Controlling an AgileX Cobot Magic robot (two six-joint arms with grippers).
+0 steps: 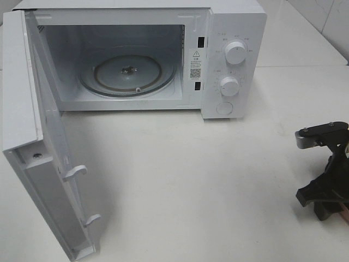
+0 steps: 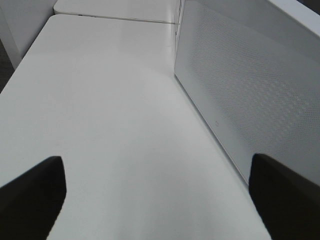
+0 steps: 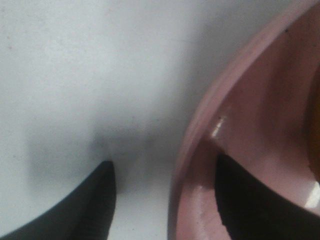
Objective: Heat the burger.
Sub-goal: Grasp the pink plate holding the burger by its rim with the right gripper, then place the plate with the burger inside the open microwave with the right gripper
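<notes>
Burger: not clearly in view. An orange-brown sliver point(image 3: 315, 130) at the edge of the right wrist view is probably its bun, sitting on the round pink glossy plate point(image 3: 210, 100). Right gripper point(image 3: 164, 162) straddles the plate rim, one finger inside and one on the white table point(image 1: 191, 180), not yet clamped. Step: picking up the plate. Next: close on the rim, lift level, carry to the glass turntable point(image 1: 128, 71) of the open white microwave point(image 1: 234, 33). Left gripper point(image 2: 156, 162) gapes wide, empty, beside the door. In the high view the plate is mostly cut off.
</notes>
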